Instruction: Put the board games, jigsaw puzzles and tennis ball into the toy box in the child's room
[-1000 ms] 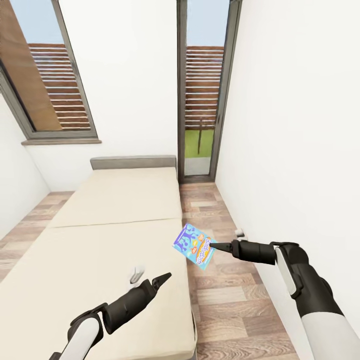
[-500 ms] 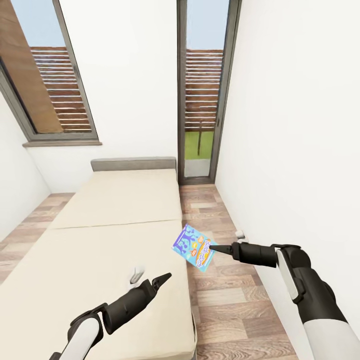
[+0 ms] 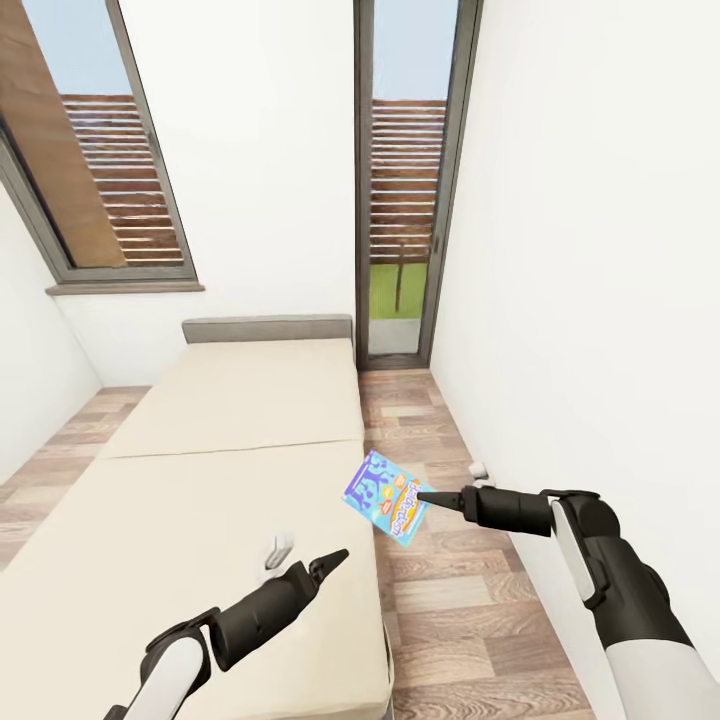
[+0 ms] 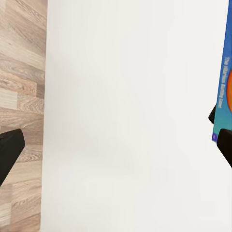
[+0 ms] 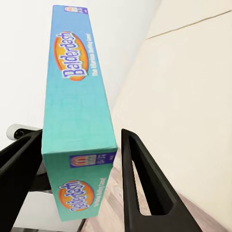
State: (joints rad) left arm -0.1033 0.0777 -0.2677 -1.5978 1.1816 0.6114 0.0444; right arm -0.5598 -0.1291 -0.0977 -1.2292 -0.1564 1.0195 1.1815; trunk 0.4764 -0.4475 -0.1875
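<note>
While right gripper point(image 3: 424, 497) clamps board game point(image 3: 386, 495) beside bed point(image 3: 200, 480) edge, left gripper point(image 3: 335, 560) empty, fingers parted

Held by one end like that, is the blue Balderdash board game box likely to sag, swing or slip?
The flat blue Balderdash board game box looks rigid, unbent. Pinched at one end by the right gripper, it hangs tilted, so may pivot. Its printed faces look smooth, possibly slippery.
</note>
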